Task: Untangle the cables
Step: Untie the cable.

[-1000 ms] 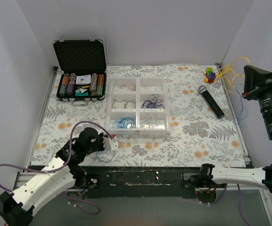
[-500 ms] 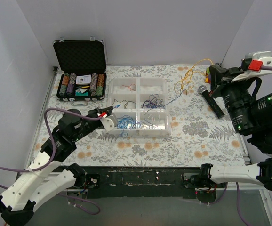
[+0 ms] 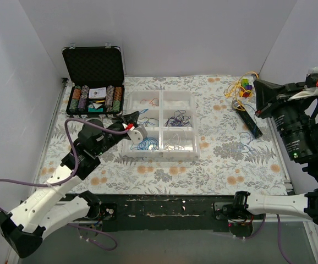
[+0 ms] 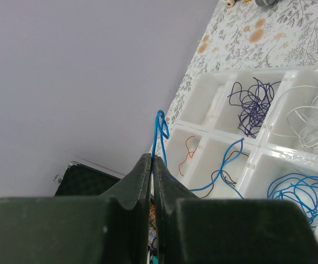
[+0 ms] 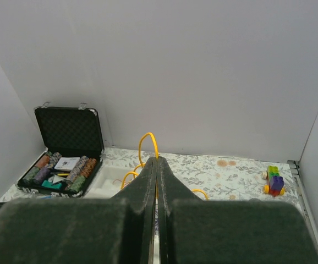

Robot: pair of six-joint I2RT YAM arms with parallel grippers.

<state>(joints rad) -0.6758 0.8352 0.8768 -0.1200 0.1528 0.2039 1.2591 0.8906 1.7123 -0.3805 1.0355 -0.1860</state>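
**Both claws clamping a cable**

My left claw (image 4: 152, 158) is hanging over the left side of the tray (image 3: 160, 127), which is sitting mid-desk. Its jaws are pressing together on a blue cable (image 4: 160, 129). That strand is looping up past the tips and trailing down into a middle-left compartment.

More cables are lying sorted in the tray: a blue pile (image 4: 296, 187) in the near-left compartment, white ones (image 4: 307, 118) next to it, purple ones (image 4: 252, 102) and a red strand (image 4: 187, 151) farther in.

My right claw (image 5: 157, 159) is hanging high over the right side of the desk. Its jaws are closing tight on a yellow cable (image 5: 148, 144), which is arching above the tips. From above, it is dangling toward the far-right corner, near the mic (image 3: 250, 122) and the blocks (image 5: 273, 182).

A case (image 3: 93, 82) is standing open at the far-left corner.
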